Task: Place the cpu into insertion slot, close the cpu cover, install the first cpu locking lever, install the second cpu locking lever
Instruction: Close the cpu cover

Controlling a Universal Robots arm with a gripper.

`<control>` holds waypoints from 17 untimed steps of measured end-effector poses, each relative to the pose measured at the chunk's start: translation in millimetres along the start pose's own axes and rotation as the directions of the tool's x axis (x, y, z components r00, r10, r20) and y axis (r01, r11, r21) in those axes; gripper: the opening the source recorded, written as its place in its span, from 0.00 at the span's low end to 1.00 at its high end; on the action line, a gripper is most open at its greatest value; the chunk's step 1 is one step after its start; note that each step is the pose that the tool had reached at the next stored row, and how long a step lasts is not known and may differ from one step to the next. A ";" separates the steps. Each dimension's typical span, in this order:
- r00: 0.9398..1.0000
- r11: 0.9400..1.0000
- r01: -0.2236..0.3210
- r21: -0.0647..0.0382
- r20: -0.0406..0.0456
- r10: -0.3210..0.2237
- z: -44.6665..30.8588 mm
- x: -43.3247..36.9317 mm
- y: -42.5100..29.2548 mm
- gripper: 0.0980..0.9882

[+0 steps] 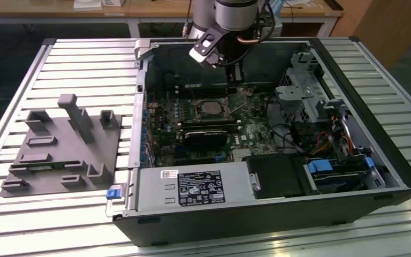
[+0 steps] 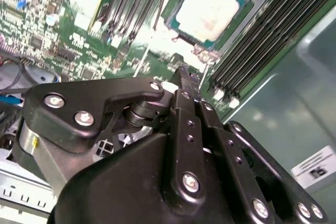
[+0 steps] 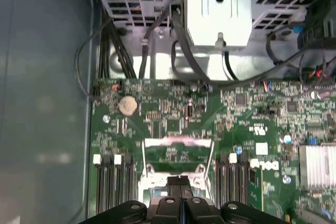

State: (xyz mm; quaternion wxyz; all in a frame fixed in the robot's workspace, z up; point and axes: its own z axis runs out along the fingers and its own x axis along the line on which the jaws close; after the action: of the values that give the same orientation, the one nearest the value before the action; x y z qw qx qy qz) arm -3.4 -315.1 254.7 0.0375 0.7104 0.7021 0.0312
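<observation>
Tool (image 2: 184,73), pressed together and empty, hangs near the cpu (image 2: 212,6) seated on the green motherboard (image 2: 79,35).

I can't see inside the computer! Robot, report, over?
Gripper shut, holding nothing. Cpu seated in insertion slot. Cpu cover standing open by gripper.

open black pc case (image 1: 263,217) lying on slatted metal tabletop (image 1: 41,227), grey psu (image 1: 191,188) inside, grey moulded fixture (image 1: 62,152) beside case on the exterior view's left; coin cell (image 3: 127,105), silver heatsink (image 3: 316,165), black cables (image 3: 181,51) in the first wrist view
</observation>
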 end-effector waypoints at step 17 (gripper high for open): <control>1.000 1.000 0.000 0.001 0.000 0.000 5.0 0.6 47.4 0.01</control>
State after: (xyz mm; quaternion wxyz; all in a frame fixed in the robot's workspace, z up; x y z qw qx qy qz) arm 44.2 -315.0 254.3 0.0373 0.7104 0.7021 0.0310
